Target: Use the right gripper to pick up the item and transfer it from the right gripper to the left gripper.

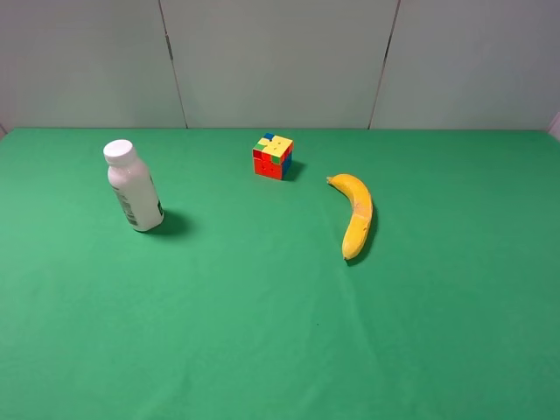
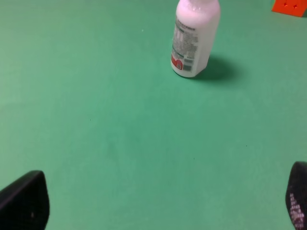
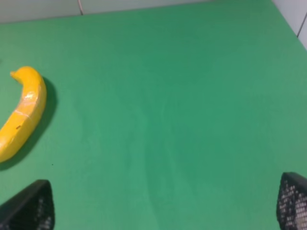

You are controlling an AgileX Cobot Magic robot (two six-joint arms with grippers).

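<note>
The banana [image 1: 357, 214] lies on the green table right of centre, curved, its stem end toward the back. It also shows in the right wrist view [image 3: 23, 113], ahead of and off to one side of my right gripper [image 3: 165, 203]. That gripper is open and empty, with only its fingertips [image 3: 29, 208] showing. My left gripper [image 2: 163, 201] is open and empty, far from the banana, with its fingertips [image 2: 24, 201] over bare cloth. Neither arm shows in the high view.
A white plastic bottle [image 1: 134, 186] stands at the left, also in the left wrist view [image 2: 194, 38]. A multicoloured puzzle cube [image 1: 273, 156] sits at the back centre, its corner in the left wrist view [image 2: 290, 6]. Grey wall panels [image 1: 280, 61] close the back.
</note>
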